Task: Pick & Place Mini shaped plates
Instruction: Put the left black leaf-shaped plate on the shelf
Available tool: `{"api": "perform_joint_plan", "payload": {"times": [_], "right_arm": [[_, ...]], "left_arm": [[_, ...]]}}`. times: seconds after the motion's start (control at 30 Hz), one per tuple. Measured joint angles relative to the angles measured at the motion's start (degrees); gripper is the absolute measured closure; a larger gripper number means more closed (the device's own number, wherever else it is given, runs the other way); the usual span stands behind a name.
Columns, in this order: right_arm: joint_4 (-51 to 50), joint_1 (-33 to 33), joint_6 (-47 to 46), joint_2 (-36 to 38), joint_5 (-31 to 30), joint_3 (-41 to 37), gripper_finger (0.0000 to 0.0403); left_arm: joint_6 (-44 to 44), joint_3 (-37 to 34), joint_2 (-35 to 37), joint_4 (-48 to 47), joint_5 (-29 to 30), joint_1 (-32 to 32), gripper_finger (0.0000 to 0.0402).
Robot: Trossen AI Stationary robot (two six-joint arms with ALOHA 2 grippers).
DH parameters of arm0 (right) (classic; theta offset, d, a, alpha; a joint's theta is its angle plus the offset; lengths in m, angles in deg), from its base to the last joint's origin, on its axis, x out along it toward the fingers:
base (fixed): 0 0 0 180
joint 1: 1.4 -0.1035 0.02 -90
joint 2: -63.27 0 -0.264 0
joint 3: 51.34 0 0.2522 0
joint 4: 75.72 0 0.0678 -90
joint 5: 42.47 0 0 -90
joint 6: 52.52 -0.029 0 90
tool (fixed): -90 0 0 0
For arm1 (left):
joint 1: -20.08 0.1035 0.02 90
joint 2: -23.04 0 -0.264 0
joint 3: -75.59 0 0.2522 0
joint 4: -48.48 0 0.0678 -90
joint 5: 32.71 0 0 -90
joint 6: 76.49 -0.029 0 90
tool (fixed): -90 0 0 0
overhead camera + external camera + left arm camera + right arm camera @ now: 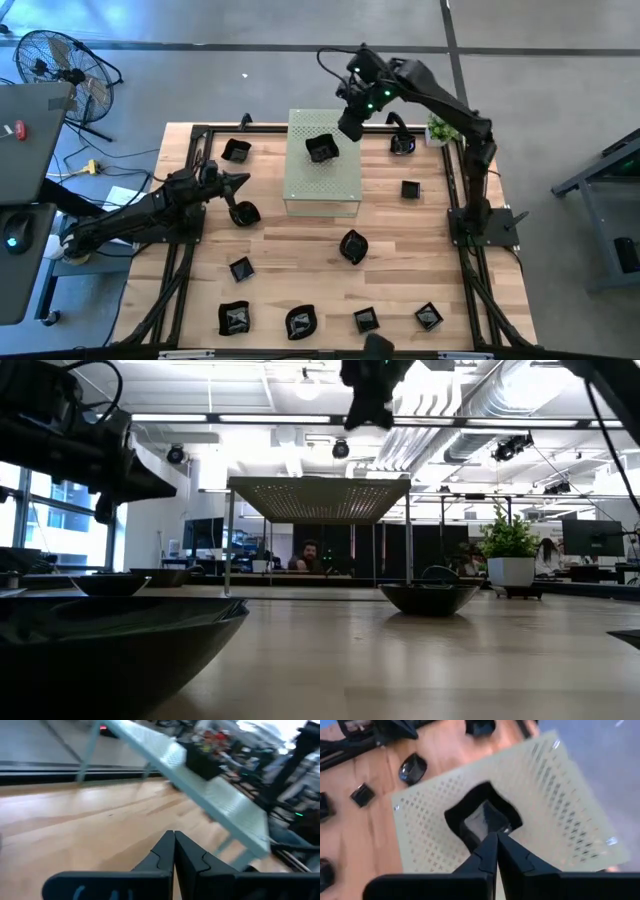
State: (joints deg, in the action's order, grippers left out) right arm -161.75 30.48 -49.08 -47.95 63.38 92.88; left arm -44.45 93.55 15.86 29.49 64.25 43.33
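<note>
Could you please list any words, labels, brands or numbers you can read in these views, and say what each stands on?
None can be read.
The pale green box, the mini plates and the table carry no visible text.
Distant room fixtures in the low view are too small to read.

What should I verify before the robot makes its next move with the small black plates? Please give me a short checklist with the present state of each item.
1. One mini plate lies on top of the pale green box: ok.
2. Right gripper shut, above that plate, holding nothing: ok.
3. Left gripper shut and empty, low over the table left of the box: ok.
4. Wavy plate in front of the box stands free for picking: ok.
5. Potted plant clear of the right arm: cannot tell.
</note>
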Motion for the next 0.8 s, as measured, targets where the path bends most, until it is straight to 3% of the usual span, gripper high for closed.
{"api": "perform_joint_plan", "payload": {"times": [0.17,0.43,0.6,0.8], "right_arm": [[2.9,-3.0,0.4,3.4,-6.3,0.0,0.0393],[5.4,-4.5,1.9,4.4,-6.1,-3.9,0.0401],[15.8,-4.6,0.1,11.7,-5.6,-20.2,0.0401],[34.7,-4.5,-6.9,26.7,-4.1,-43.3,0.0401]], "left_arm": [[1.3,4.0,-6.2,0.6,4.2,0.0,0.0401],[4.1,12.4,-23.3,0.7,4.2,0.1,0.0401],[2.6,17.0,-30.7,-0.3,-3.4,0.0,0.0402],[-0.1,18.8,-32.0,-6.0,-10.3,0.5,0.0402]]}}
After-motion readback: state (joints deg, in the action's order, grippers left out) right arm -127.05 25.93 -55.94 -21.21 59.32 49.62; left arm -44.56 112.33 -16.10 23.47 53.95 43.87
